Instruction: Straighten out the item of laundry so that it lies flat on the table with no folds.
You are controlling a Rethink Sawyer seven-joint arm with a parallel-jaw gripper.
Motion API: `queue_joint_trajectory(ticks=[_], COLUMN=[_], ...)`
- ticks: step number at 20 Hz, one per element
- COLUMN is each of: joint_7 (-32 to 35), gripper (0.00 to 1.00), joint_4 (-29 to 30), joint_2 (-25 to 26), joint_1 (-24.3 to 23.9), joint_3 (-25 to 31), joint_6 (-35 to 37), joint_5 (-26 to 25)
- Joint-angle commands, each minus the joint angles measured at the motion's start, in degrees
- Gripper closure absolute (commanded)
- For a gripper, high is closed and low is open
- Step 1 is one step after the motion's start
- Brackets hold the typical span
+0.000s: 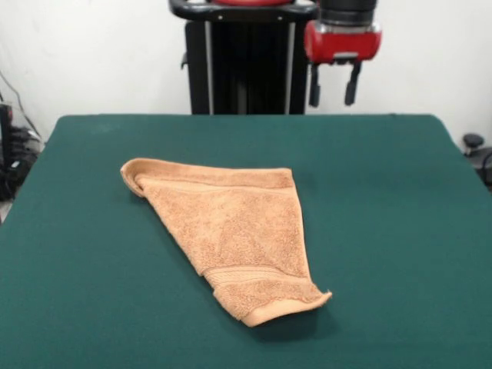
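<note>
The orange-tan terry towel point(231, 227) lies on the dark green table point(384, 231), left of the middle. It is folded over itself into a rough triangle: a wide edge at the far side with a rolled corner at the far left, and a narrow end with a woven band near the front. No label shows. My gripper point(334, 84) hangs above the table's far edge, right of the towel and well apart from it. Its two black fingers point(315, 86) point down with a gap between them and hold nothing.
The robot's black pedestal point(242, 65) stands behind the far edge. Cables and dark equipment point(11, 154) sit beyond the left edge, and a small black object point(473, 142) sits beyond the right edge. Bare green felt surrounds the towel on all sides.
</note>
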Motion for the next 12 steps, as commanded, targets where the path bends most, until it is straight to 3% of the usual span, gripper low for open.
queue_joint_trajectory(ticks=[1,6,9,12], joint_7=[6.2,5.2,5.5,5.7], gripper=[0.00,0.00,0.00,0.00], joint_4=[-1.7,0.7,0.4,-0.6], joint_2=[3.3,0.9,-2.0,-1.7], joint_1=[-3.0,-7.4,-7.2,-6.8], joint_3=[6.5,8.4,9.4,9.3], joint_6=[-2.6,-3.3,-1.2,-1.0], joint_5=[-3.0,-6.4,-6.2,-6.5])
